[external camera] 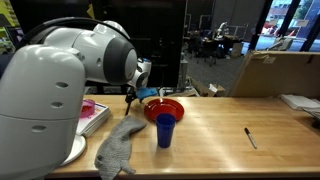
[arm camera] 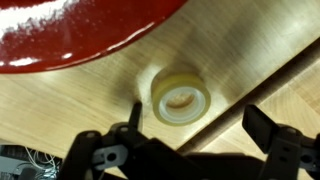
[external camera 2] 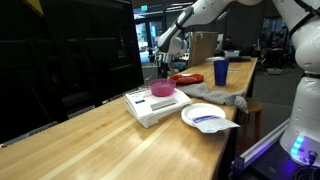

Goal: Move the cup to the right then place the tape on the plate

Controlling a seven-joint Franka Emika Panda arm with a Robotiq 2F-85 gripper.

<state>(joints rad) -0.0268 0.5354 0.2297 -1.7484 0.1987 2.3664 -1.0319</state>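
In the wrist view a yellowish, translucent roll of tape [arm camera: 181, 97] lies flat on the wooden table just beside the rim of the red plate [arm camera: 80, 30]. My gripper [arm camera: 200, 125] is open and empty, its two fingers spread just short of the tape. In both exterior views the gripper [external camera: 135, 93] [external camera 2: 163, 66] hangs low just left of the red plate [external camera: 163, 108] [external camera 2: 186, 78]. The dark blue cup [external camera: 165, 130] [external camera 2: 220, 72] stands upright beside the plate. I cannot make out the tape in either exterior view.
A grey cloth [external camera: 120, 150] lies next to the cup. A pink bowl [external camera 2: 163, 89] sits on a white scale. A flat white plate with a packet [external camera 2: 205, 116] is near the table edge. A black pen [external camera: 250, 137] and a cardboard box [external camera: 270, 75] are further along.
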